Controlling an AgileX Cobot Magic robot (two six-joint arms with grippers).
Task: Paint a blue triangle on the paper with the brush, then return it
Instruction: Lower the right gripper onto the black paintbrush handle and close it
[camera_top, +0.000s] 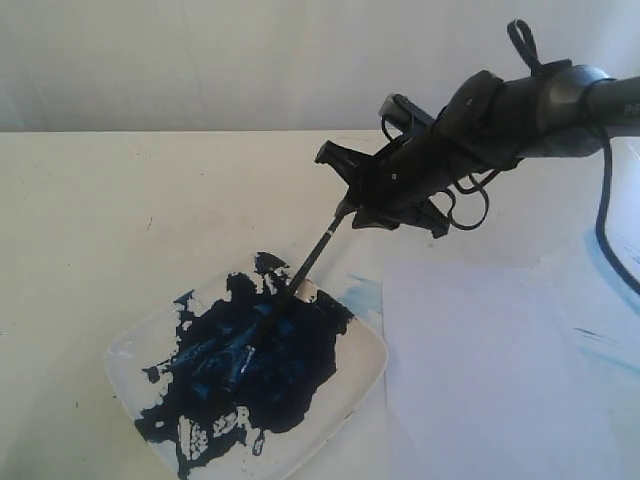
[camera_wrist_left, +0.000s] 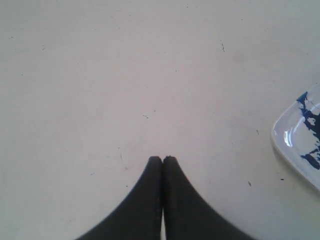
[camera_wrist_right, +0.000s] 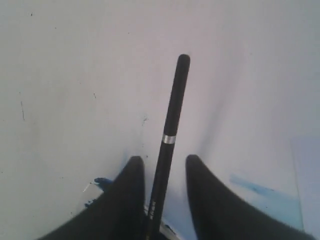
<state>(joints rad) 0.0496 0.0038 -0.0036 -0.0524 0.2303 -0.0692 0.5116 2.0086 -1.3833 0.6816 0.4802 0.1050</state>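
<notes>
The right gripper (camera_wrist_right: 163, 158) has its two fingers (camera_wrist_right: 129, 190) spread apart, and the gap between them is clearly wider than the brush (camera_top: 305, 265). The brush handle passes through this gap. It is nearer one finger and there is a clear gap to the other, so the gripper is not pinching it. Whether the handle touches that nearer finger, I cannot tell.

The brush slopes down from the gripper into the dish (camera_top: 371, 368), and its tip sits in the dark-blue paint puddle (camera_top: 270, 375). The silver band on the handle is seen in the right wrist view.

The left gripper (camera_wrist_left: 162, 159) has its fingers pressed together with nothing between them. It hangs over bare worktop (camera_top: 100, 220), and one corner of the dish is near it.

Counted: there are two grippers, one brush, one dish and one sheet of paper (camera_top: 490, 370). The paper lies flat on the worktop just beside the dish, under the right arm. There are faint light-blue smears (camera_top: 365, 292) between the dish and the paper, and some more near the far right edge.
</notes>
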